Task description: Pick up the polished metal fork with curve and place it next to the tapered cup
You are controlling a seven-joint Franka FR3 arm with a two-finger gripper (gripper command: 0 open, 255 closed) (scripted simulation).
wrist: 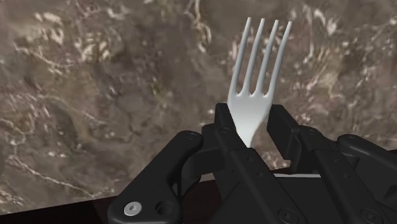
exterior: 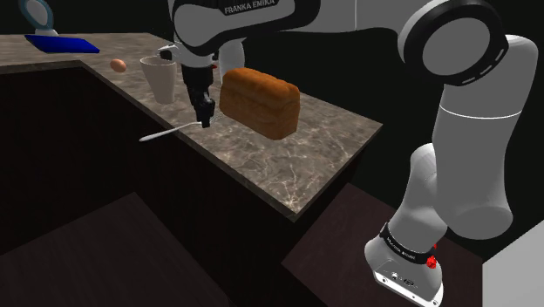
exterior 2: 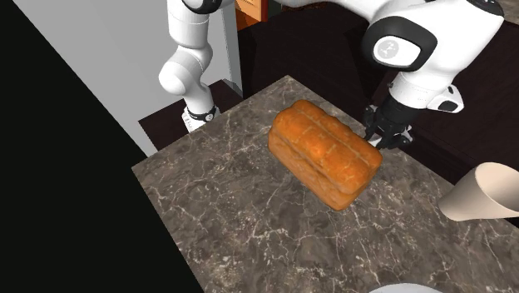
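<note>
The pale metal fork (wrist: 257, 76) is clasped at its neck between the two black fingers (wrist: 222, 121) of the pincer (wrist: 251, 119), its four tines reaching out past the fingertips over the brown marbled bench (wrist: 95, 95). In the shoulder view the fork (exterior: 170, 133) sits left of centre, its handle reaching leftward from the pincer (exterior: 207, 120) past the bench's front edge (exterior: 244, 174). It looks to be held clear of the surface, though the pictures do not settle this.

So the grasp is judged done and the carry is the step in hand. The white tapered cup (exterior: 161, 78) stands upright just up and left of the pincer in that view, with a brown bread loaf (exterior: 260, 100) close on the right. The next move calls for a short carry toward the cup, then lowering the fork onto bare bench beside it and letting go without nudging the cup. An egg (exterior: 119, 64) lies further toward the upper left.

The arm link at the top of the shoulder view reads "FRANKA EMIKA" (exterior: 247, 8). A small label on the base (exterior: 403, 250) cannot be read.
</note>
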